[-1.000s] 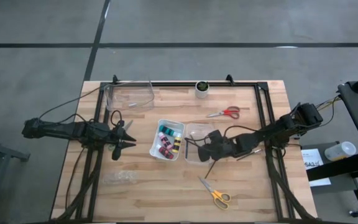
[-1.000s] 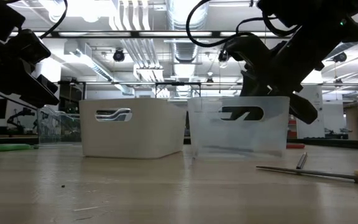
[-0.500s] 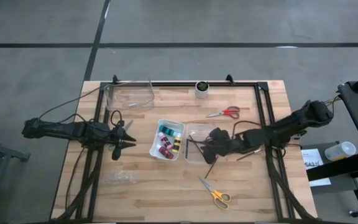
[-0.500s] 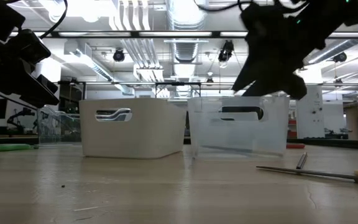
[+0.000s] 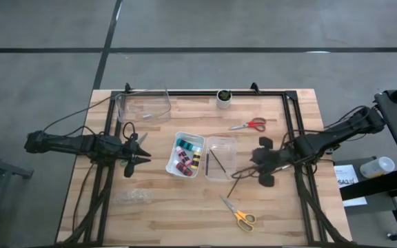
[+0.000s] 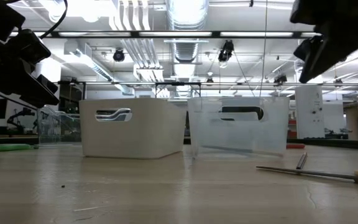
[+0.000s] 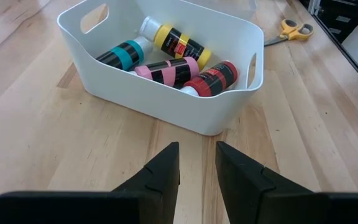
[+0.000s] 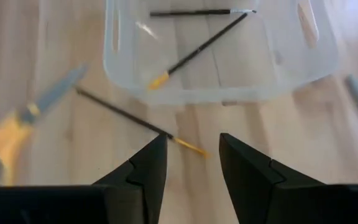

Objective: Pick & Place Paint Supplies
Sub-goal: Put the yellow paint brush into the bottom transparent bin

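Illumination is even and diffuse in the high view; shadows under both arms are soft. In the low view, bright ceiling strip lights (image 6: 185, 34) backlight the scene, rendering the arms as silhouettes. The right wrist view shows motion blur, strongest on the yellow-handled scissors (image 8: 5, 134). The left wrist view is sharp

Right claw (image 5: 257, 167) back off clear bin (image 5: 220, 158), empty-handed

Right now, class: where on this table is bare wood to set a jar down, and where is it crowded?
Free: the near right corner beyond the yellow scissors, and the wood between the cup and the clear bin. Crowded: the middle, where the white bin, the brush bin, a loose brush and the right end effector sit close together.
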